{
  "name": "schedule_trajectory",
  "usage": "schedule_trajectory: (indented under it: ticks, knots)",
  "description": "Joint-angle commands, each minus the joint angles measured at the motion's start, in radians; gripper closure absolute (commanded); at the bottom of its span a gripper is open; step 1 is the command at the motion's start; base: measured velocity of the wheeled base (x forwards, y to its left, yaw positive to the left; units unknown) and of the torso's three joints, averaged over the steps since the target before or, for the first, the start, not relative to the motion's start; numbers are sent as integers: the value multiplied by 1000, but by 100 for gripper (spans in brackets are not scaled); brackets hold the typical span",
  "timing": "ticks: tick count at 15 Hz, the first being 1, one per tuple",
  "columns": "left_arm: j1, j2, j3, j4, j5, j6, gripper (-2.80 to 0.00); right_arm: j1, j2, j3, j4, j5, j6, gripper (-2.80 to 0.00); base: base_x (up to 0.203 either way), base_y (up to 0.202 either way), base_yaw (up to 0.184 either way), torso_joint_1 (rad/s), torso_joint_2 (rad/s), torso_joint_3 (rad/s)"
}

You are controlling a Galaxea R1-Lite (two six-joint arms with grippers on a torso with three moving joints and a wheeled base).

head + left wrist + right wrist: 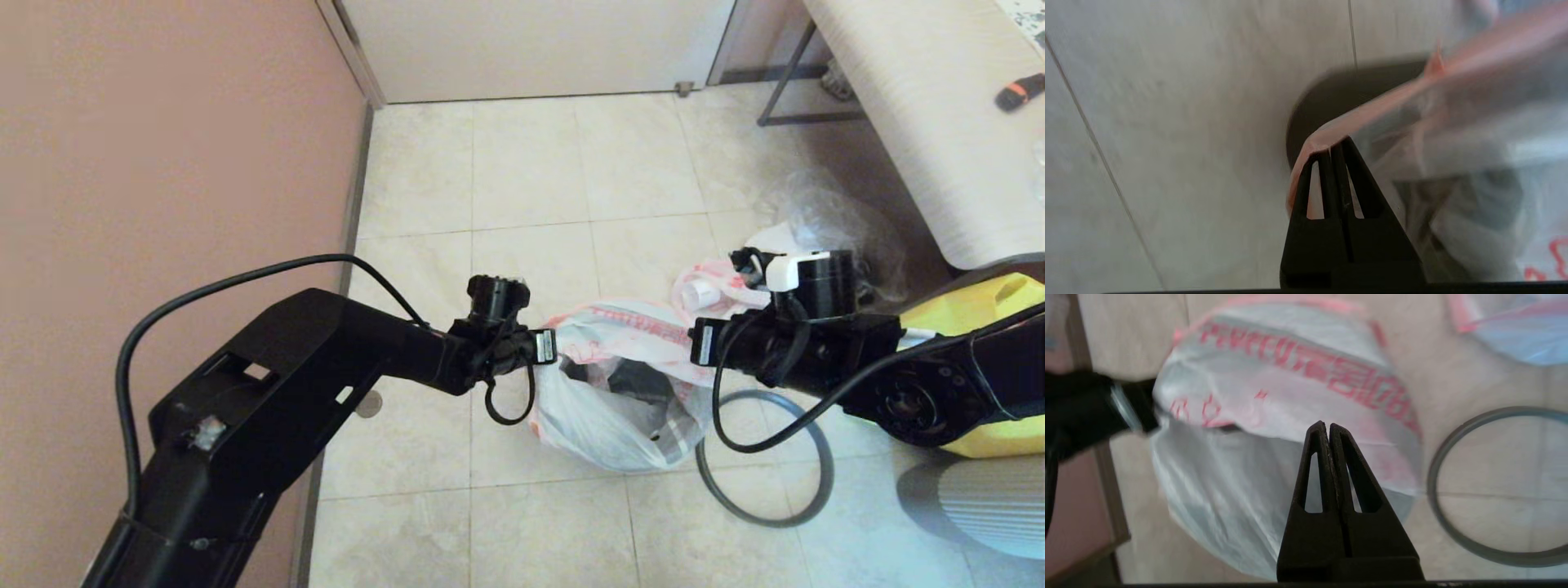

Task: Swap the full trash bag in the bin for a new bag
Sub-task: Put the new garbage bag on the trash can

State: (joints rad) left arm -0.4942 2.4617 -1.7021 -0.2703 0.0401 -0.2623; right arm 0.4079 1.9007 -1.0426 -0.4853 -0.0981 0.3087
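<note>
White plastic fills the middle of your head view: the new bag [608,408], thin and see-through in places, is draped over the bin [645,380], whose black body shows dark through the film. Red characters run in a band along the bag's far fold, and more orange-red marks sit below them in the right wrist view, but you cannot read any of it clearly enough to name a brand.

Your left gripper [1329,150] comes in from 9 o'clock of the bin. Its fingers are pressed together on the pink-red rim of the new bag, which bends over the fingertips, with the dark bin wall just behind.

Your right gripper [1327,425] reaches in from 3 o'clock and hangs over the bag's white side. Its fingers are closed against each other, and no film is caught between them.

At about 1 o'clock from the bin, just beyond your right wrist, the full trash bag [706,286] lies on the tile floor [531,163], pink-edged, with a small white cup-like thing showing at its mouth. A clear plastic bag [833,216] sits behind it. The dark grey hoop rim [763,514] lies flat on the floor at 4 o'clock, off the bin. A yellow tote [992,298] stands at the far 3 o'clock edge.
</note>
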Motion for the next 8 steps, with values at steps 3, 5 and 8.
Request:
schedule_trajectory:
  ticks: [3,5,8]
  knots:
    - [5,26,-3,76,-48,1,0,-2,-84,19,1,-30,3,0,0,0,0,0,0,0]
    - [-13,29,0,126,-60,9,0,-5,-108,28,2,-73,4,0,0,0,0,0,0,0]
    - [-36,-41,84,210,-62,12,0,-9,-139,30,11,-74,125,0,0,0,0,0,0,0]
